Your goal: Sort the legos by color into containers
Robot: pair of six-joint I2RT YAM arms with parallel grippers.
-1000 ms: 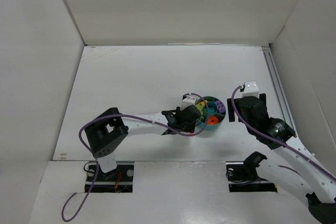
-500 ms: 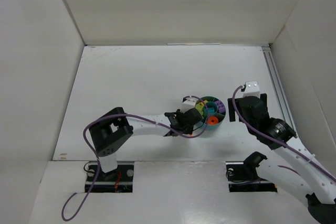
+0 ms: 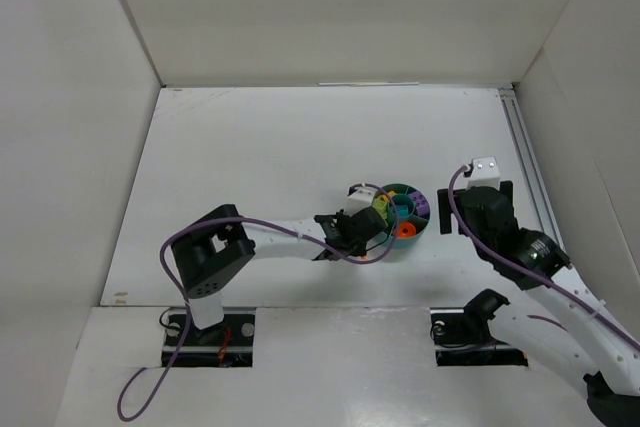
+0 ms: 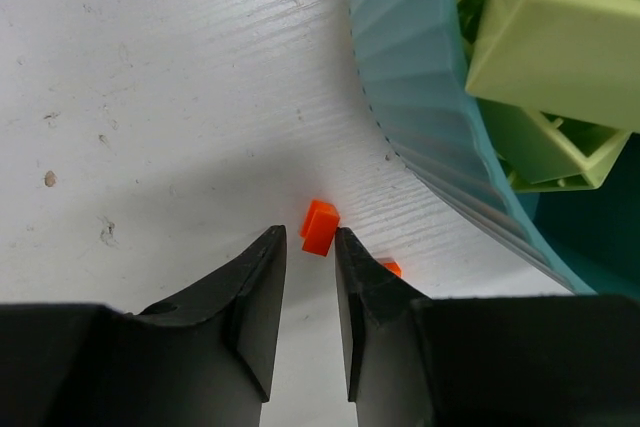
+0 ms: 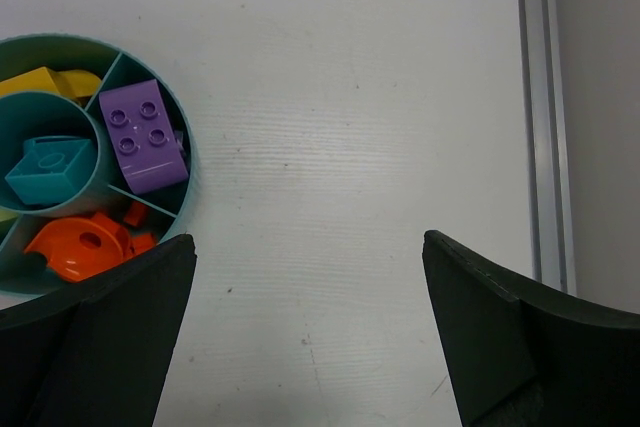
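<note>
Top external view is set high above the near edge of the white table [image 3: 250,167], angled down and forward; the whole table is covered from far off. Left wrist view is held very low, looking past the left arm's black fingers [image 4: 250,307] at the outer wall of the round teal plastic dish [image 4: 420,97]. Right wrist view is held higher, facing straight down between the right arm's black fingers [image 5: 100,327]. The dish is shared by all three.

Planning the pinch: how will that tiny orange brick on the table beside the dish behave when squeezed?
The orange brick looks rigid and very light, so it probably won't deform. Being so small beside the left fingers, it may squirt out or skid on the table. It is blocky, so unlikely to roll.
</note>
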